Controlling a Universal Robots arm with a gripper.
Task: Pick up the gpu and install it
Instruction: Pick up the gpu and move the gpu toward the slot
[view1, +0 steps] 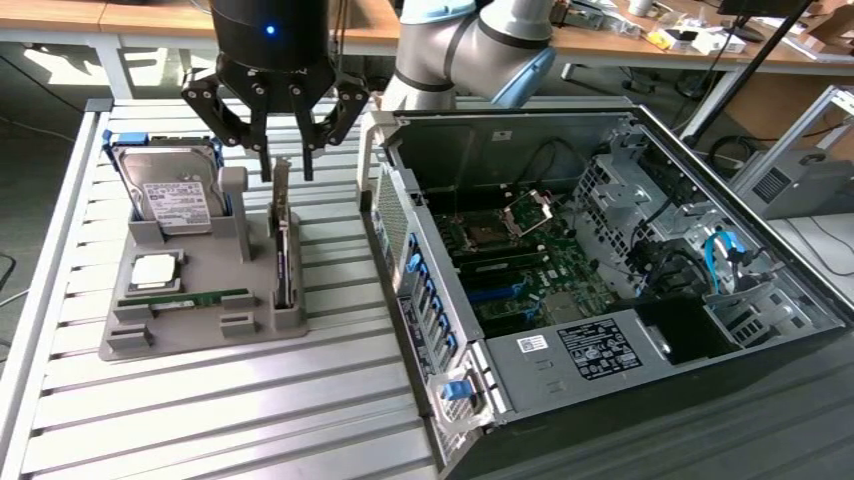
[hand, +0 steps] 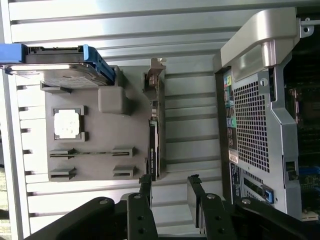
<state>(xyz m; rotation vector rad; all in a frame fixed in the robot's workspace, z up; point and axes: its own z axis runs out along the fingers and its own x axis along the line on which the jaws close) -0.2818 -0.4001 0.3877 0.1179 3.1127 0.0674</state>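
Gpu (view1: 283, 240) is stood on edge in a slot of the grey holder (view1: 200, 338), nr the hard drive (view1: 174, 195). Gripper (view1: 283, 156) is poised just above it, fingers apart, nothing gripped. Pick-up approach judged in hand; fingers must be lined up either side of the thin edge.

No wording or number legible anywhere. White label (view1: 180, 203) on the hard drive (view1: 160, 165), well apart from the computer case (view1: 561, 375) toward the exterior view's left: print too small to read. Black label (view1: 597, 349) with white print inside the computer case, near its front end: unreadable. Small white sticker (view1: 534, 343) just beside that black label: unreadable. Coloured sticker strip (hand: 231, 125) on the case's rear panel (hand: 260, 115), wrist view: unreadable too.
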